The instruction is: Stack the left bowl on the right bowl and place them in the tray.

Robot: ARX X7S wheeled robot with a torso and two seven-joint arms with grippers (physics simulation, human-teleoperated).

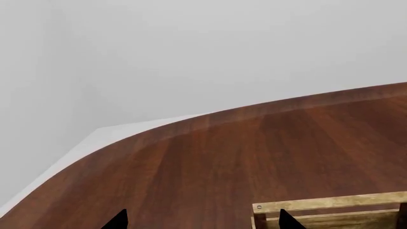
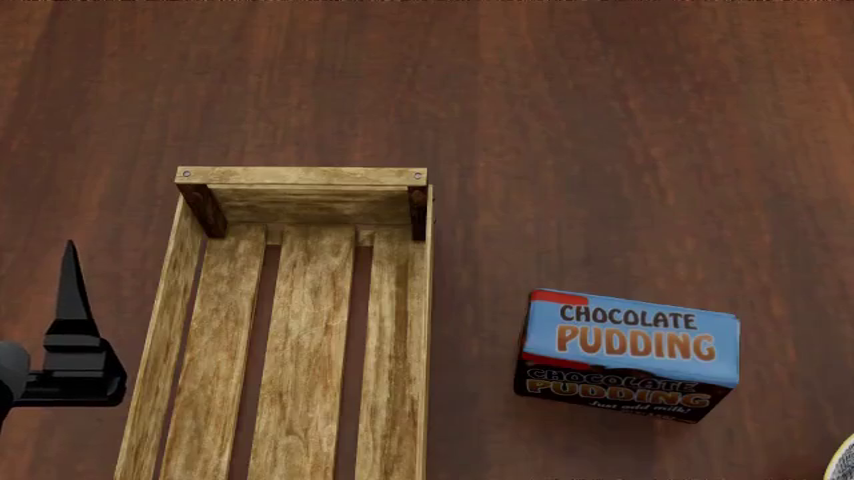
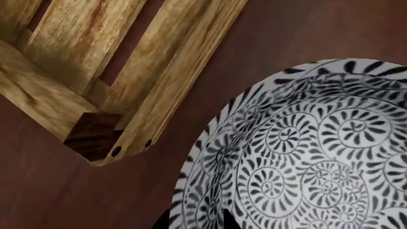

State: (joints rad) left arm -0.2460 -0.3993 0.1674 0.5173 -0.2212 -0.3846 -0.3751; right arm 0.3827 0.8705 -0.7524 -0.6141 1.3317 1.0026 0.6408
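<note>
tray [image 2: 296, 330] left on table [image 2: 641, 120] | pudding box [image 2: 627, 353] right of tray | bowl [image 3: 305, 152] beside tray corner

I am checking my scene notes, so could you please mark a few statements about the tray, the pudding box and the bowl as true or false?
1. The tray holds a bowl. False: only bare slats show.
2. The chocolate pudding box stands on the table outside the tray. True.
3. The patterned bowl lies beside a tray corner, on the table. True.
4. The bowl is plain white. False: it has black swirl patterns.
</note>
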